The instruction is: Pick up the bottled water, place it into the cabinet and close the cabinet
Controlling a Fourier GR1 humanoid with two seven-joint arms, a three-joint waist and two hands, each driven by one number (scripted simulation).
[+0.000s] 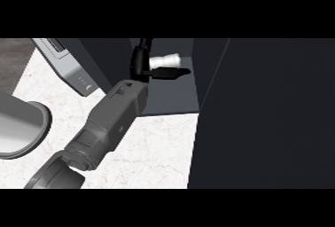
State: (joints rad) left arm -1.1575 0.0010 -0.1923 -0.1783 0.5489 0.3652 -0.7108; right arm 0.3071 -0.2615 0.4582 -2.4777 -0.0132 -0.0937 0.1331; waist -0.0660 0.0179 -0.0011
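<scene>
While the dark cabinet door (262, 115) fills the whole right part of the frame, from the top to the bottom, the cabinet (171, 95) itself stands open in the upper middle, with a grey shelf floor inside. White marbled worktop (157, 146) covers the lower left and centre of the frame. On the left edge a big round grey pot or bowl (20, 126) is partly cut by the frame, and in the upper left a flat grey appliance (65, 66) lies tilted on the worktop.

One grey forearm (108, 124) comes in from the lower left and goes diagonally up into the cabinet opening. Which arm this is, I cannot tell for sure; from its place at the left side it seems the left one. Its black hand (141, 64) is inside the cabinet, and the fingers (171, 72) are open beside the bottled water (167, 60). This bottle looks pale and lies sideways by the hand, in the upper middle of the frame. Whether it touches the shelf is not clear.
</scene>
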